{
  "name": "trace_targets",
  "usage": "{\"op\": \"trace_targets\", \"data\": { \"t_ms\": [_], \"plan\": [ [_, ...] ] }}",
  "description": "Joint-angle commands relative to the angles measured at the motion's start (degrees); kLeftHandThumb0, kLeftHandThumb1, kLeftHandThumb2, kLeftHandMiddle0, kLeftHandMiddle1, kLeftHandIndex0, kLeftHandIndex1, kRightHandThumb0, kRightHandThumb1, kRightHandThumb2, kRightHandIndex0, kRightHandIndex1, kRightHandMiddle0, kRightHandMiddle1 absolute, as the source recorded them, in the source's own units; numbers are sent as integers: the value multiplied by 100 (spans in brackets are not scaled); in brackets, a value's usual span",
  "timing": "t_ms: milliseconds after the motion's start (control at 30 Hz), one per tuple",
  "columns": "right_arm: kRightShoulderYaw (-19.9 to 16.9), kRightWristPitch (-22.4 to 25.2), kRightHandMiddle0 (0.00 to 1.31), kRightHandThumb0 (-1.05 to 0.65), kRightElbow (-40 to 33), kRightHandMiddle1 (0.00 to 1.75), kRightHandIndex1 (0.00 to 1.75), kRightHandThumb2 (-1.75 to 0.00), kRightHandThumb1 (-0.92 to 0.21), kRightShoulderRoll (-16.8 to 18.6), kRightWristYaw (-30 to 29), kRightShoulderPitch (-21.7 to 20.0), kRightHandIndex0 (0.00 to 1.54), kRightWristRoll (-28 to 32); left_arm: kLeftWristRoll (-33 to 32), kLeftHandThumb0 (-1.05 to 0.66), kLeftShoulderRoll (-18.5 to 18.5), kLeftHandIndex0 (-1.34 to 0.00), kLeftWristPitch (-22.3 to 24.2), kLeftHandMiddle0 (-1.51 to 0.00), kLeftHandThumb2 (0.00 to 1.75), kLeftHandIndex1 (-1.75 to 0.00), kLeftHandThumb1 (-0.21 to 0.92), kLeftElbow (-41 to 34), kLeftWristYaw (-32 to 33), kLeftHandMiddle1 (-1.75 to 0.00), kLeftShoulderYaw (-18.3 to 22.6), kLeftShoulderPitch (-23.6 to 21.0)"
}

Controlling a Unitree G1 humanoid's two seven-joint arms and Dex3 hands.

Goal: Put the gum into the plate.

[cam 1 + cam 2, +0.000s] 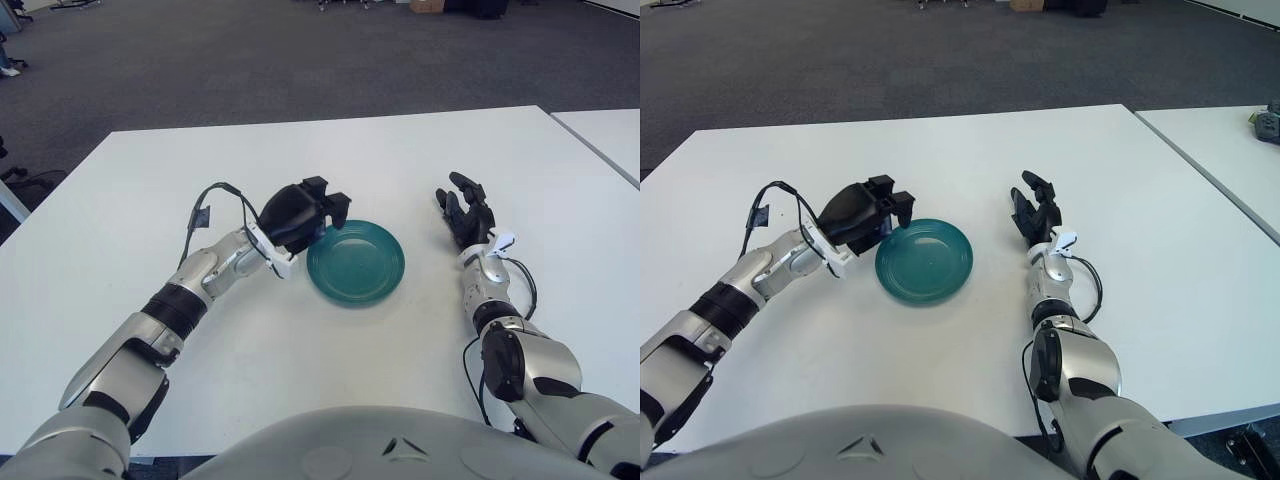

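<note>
Curled black fingers (325,195) of the left hand (298,214) clamp the gum (318,238), only a sliver of blue showing beneath them, at the left rim of the teal plate (360,268). The right hand (468,212) shows right of the plate on the white table (420,150), fingers loosely spread and holding nothing.

plate (356,263) on table (400,160), centre
</note>
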Motion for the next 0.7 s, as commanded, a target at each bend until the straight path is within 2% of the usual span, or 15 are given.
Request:
{"op": "trace_targets", "data": {
  "t_ms": [0, 133, 233, 333, 667],
  "plan": [
    [-11, 425, 0, -50, 313, 80, 0, -47, -91, 178, 45, 401, 42, 71, -44, 0, -50, -75, -15, -85, 161, -150, 0, -114, -345, -175, 27, -146],
    [-5, 446, 0, -47, 325, 76, 0, -47, -91, 179, 139, 428, 39, 65, 33, -1, -333, -76, -143, -84, 157, -146, 2, 283, -655, -175, -220, -391],
    [-32, 465, 0, -46, 323, 74, 0, -48, -91, 195, 215, 434, 38, 102, 133, 0, -511, -62, -235, -65, 147, -165, 16, 638, -743, -175, -379, -561],
    [-80, 419, 0, -45, 315, 73, 0, -49, -92, 224, 274, 437, 38, 157, 137, 0, -579, -56, -379, -57, 140, -171, 24, 787, -934, -175, -490, -659],
    [-149, 361, 0, -45, 319, 82, 1, -54, -92, 293, 384, 435, 40, 238, 371, -1, -787, -49, -468, -49, 129, -172, 33, 951, -1315, -174, -760, -806]
  ]
}}
